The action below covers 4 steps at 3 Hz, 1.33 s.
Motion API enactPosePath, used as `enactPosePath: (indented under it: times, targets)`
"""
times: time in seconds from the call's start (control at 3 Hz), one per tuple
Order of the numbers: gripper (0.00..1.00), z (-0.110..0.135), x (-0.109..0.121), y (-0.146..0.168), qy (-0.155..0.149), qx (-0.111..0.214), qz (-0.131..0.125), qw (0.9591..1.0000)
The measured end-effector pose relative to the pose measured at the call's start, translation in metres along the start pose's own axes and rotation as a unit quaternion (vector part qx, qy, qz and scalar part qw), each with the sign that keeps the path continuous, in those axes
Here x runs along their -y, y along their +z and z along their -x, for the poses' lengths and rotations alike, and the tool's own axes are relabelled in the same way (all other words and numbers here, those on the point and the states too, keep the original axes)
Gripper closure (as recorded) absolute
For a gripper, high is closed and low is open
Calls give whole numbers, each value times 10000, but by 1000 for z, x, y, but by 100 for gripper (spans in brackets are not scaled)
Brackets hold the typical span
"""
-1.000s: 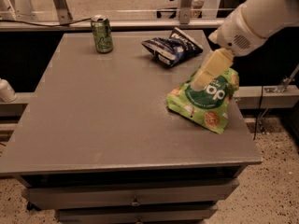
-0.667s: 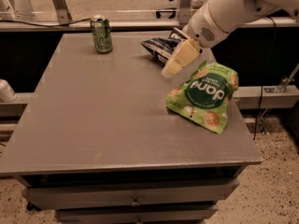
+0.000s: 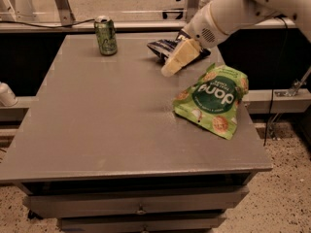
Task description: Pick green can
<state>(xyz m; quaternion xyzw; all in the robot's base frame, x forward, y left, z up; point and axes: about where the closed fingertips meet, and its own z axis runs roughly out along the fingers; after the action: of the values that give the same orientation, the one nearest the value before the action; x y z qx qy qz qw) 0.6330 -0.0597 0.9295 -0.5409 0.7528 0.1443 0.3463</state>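
The green can [image 3: 106, 35] stands upright near the far left corner of the grey table [image 3: 97, 125]. It is slim, light green, with a silver top. My gripper [image 3: 170, 71] hangs above the table's far middle, at the end of the white arm that comes in from the upper right. It is well to the right of the can and apart from it, and it holds nothing that I can see.
A flat green snack bag [image 3: 214, 101] lies at the table's right side. A dark blue snack bag [image 3: 163, 47] lies at the far edge, partly hidden behind the gripper. A metal rail and frame legs run behind the table. Drawers are below the front edge.
The arm and gripper have moved left, from above the green snack bag towards the table's far middle, closer to the can. The can and both bags have not moved.
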Motion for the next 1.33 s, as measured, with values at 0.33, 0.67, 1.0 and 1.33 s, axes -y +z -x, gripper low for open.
enactPosePath:
  times: [0.33, 0.67, 1.0, 1.33]
  targets:
    - [0, 20, 27, 30, 63, 457, 5, 9989]
    - [0, 48, 55, 60, 123, 950, -12, 9954]
    - [0, 78, 76, 91, 168, 1327, -50, 9910]
    - [0, 108, 98, 124, 191, 1539, -235, 9876]
